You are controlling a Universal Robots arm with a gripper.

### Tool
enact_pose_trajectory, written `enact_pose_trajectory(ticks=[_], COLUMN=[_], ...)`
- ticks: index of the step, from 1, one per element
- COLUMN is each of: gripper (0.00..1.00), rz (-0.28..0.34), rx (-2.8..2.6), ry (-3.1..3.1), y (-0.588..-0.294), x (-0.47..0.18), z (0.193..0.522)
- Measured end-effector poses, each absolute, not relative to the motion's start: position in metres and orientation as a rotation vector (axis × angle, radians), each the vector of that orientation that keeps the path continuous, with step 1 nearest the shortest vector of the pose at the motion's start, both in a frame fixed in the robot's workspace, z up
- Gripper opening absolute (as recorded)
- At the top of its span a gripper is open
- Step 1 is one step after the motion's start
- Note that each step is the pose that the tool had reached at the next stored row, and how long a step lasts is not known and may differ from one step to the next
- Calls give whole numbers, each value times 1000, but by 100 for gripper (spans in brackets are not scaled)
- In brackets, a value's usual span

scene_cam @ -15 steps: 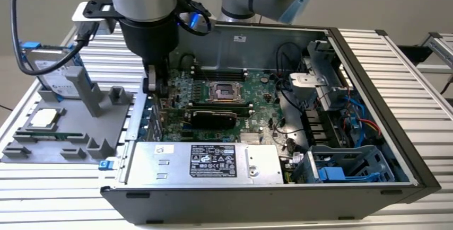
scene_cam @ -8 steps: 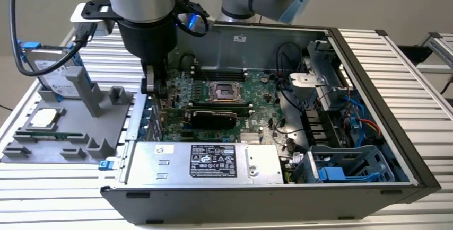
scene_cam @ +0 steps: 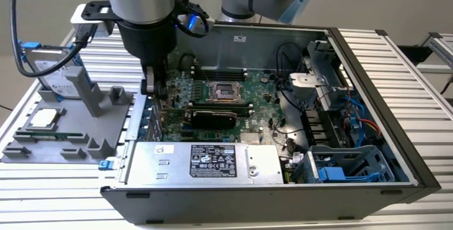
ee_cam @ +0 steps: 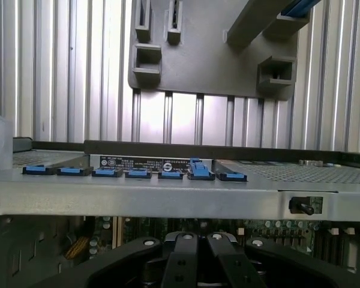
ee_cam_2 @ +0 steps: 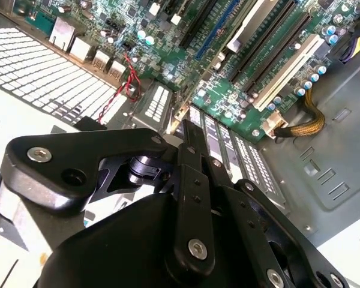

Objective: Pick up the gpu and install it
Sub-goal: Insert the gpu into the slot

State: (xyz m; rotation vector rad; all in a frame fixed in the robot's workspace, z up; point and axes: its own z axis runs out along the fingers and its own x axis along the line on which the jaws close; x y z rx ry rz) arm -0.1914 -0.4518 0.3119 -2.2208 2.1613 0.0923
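Black metal gripper point(ee_cam: 196, 240) linkage sits closest to the lens in both wrist views, its fingers point(ee_cam_2: 192, 135) drawn together with nothing held between them. In the exterior view the gripper point(scene_cam: 152, 89) hangs inside the open dark grey computer case point(scene_cam: 368, 71), at its rear wall. Just beside it, the gpu point(scene_cam: 216, 117), a slim card with a black cooler, sits seated upright in the green motherboard point(scene_cam: 266, 100). Outside the case, beyond the gripper, stands a grey moulded parts tray point(scene_cam: 71, 134).
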Motion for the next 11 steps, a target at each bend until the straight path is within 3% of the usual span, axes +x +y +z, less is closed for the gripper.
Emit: enact_pose_trajectory(ticks=[11], gripper=[0], rz=[92], rx=[-2222], ry=[2162], y=[-451], x=[-193], z=[305])
